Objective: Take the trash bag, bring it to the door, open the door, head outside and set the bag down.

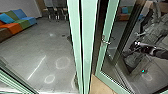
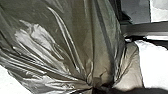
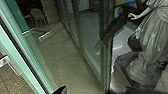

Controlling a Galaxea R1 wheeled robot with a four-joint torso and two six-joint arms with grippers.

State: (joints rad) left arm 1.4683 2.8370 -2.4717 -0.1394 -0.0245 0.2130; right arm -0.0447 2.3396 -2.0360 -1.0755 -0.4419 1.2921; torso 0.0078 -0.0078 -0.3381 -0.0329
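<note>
The trash bag (image 2: 75, 42) is dark, glossy and full of creases, large in the left wrist view. Its folds gather tightly at my left gripper (image 2: 98, 88), which is shut on it. From the right side of the head view my dark right gripper (image 1: 135, 46) reaches toward the glass door (image 1: 100, 65), some way from its silver handle (image 1: 106, 42). A dark tip of the right gripper (image 3: 60, 90) shows in the right wrist view, beside the pale green door frame (image 3: 23, 61); whether it is open or shut is unclear.
A green-framed glass edge (image 1: 83, 47) stands upright mid-view. Beyond the glass, a multicoloured sofa (image 1: 17, 21) and chairs (image 1: 56, 11) stand on grey floor. A grey draped statue (image 3: 155, 37) shows near the glass. Another chair (image 3: 38, 16) stands farther back.
</note>
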